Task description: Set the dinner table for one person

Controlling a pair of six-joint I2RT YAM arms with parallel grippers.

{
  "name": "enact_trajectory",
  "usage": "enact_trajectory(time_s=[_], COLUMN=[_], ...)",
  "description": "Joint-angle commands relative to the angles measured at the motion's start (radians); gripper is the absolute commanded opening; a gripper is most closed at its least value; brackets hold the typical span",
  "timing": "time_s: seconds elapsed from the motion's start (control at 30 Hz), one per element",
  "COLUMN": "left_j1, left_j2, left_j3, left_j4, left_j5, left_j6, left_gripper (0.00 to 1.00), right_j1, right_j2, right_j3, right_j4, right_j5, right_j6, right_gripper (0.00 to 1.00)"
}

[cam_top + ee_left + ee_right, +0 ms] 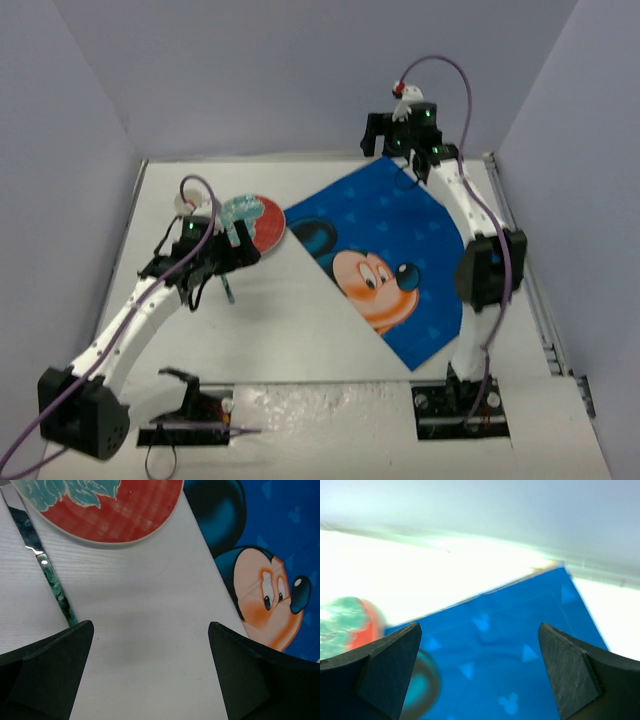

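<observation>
One dinner table (300, 340) fills the enclosure, white and flat. On it a blue mouse placemat (400, 260) lies skewed, one corner toward the far wall. A red plate (115, 510) sits just beside the mat's left corner, with a green-handled utensil (37, 550) near it. The left gripper (150, 630) hangs over bare tabletop, jaws wide and empty. The right gripper (480, 630) hovers over the mat's far corner, equally spread, holding nothing. Squaring the mat likely comes first: pinch that corner low, drag it flat, and avoid nudging the plate.
</observation>
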Motion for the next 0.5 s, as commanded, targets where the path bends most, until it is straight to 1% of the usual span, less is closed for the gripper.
enact_trajectory(time_s=[0.0, 0.1, 0.13, 0.17, 0.2, 0.27, 0.3, 0.4, 0.47], left_j1=[0.021, 0.029, 0.032, 0.035, 0.035, 0.038, 0.039, 0.039, 0.039], left_j2=[-0.041, -0.056, -0.061, -0.075, -0.077, -0.107, -0.117, -0.158, -0.191], left_j3=[-0.018, -0.036, -0.042, -0.054, -0.055, -0.057, -0.050, -0.021, -0.004], left_j4=[0.213, 0.206, 0.200, 0.194, 0.194, 0.153, 0.122, 0.006, -0.059], left_j5=[0.056, 0.048, 0.043, 0.036, 0.035, 0.016, 0.002, -0.035, -0.054], left_j6=[-0.111, -0.114, -0.115, -0.113, -0.108, -0.085, -0.065, 0.021, 0.064], left_gripper=[0.97, 0.97, 0.97, 0.97, 0.97, 0.97, 0.97, 0.97, 0.97], right_j1=[-0.003, -0.004, -0.005, -0.005, -0.003, 0.006, 0.016, 0.073, 0.116], right_j2=[-0.377, -0.517, -0.584, -0.615, -0.636, -0.666, -0.683, -0.725, -0.741], right_j3=[-0.237, -0.415, -0.526, -0.582, -0.624, -0.703, -0.745, -0.919, -0.985], right_j4=[0.150, 0.228, 0.260, 0.322, 0.344, 0.367, 0.406, 0.546, 0.581], right_j5=[-0.084, -0.141, -0.188, -0.219, -0.247, -0.326, -0.351, -0.340, -0.301], right_j6=[0.100, 0.187, 0.229, 0.305, 0.315, 0.398, 0.434, 0.542, 0.566], right_gripper=[1.00, 1.00, 1.00, 1.00, 1.00, 1.00, 1.00, 1.00, 0.99])
